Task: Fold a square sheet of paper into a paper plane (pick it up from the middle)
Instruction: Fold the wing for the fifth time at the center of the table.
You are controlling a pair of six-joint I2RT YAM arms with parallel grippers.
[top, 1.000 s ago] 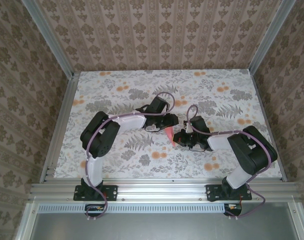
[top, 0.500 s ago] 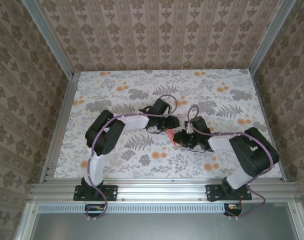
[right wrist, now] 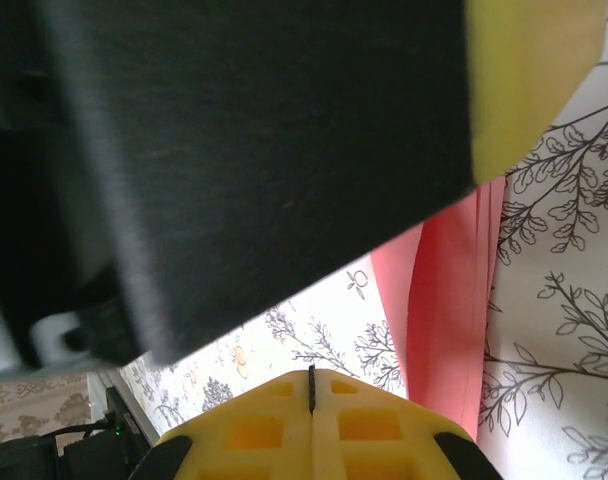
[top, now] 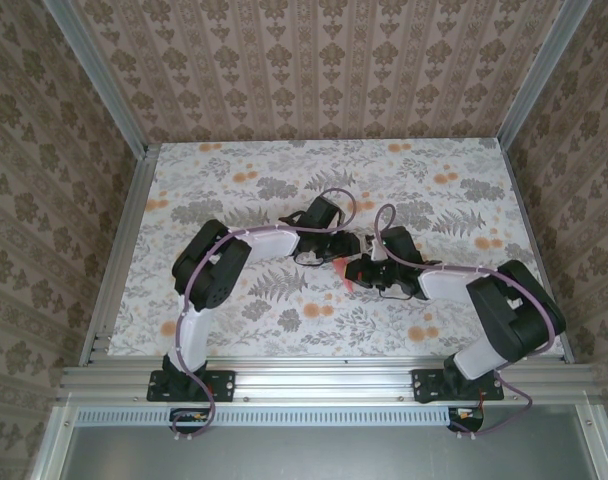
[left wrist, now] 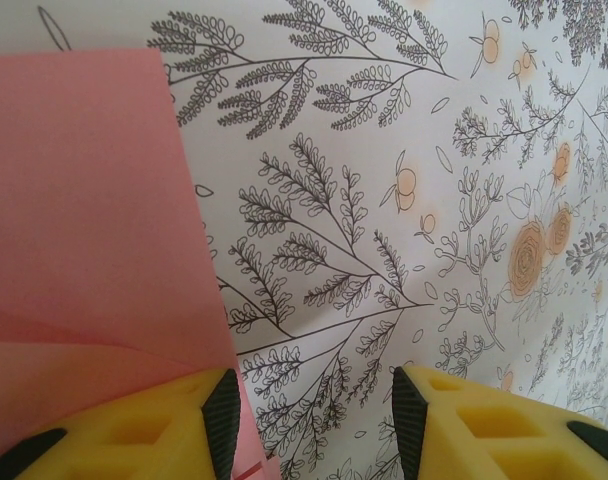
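Observation:
The square sheet of paper (top: 343,270) is salmon pink and lies folded in layers at the table's middle, squeezed between both grippers. Whether it has the paper plane's pointed shape I cannot tell. In the left wrist view the paper (left wrist: 84,200) covers the left side, a crease running across it. My left gripper (left wrist: 314,425) is open, its left finger over the paper's edge and printed cloth between the jaws. My right gripper (right wrist: 311,375) is shut with nothing between its pads, and the folded paper (right wrist: 444,290) stands just to its right. The left gripper's dark body (right wrist: 264,150) hangs close above it.
The table (top: 234,180) wears a cloth printed with grey ferns and orange flowers. Aluminium rails run along its left edge (top: 119,250) and front edge (top: 314,375). Patterned walls close in the back and both sides. The two wrists nearly touch at the centre.
The left gripper has slid slightly right and the right gripper has moved up. They now crowd together over the paper, and less of it shows between them.

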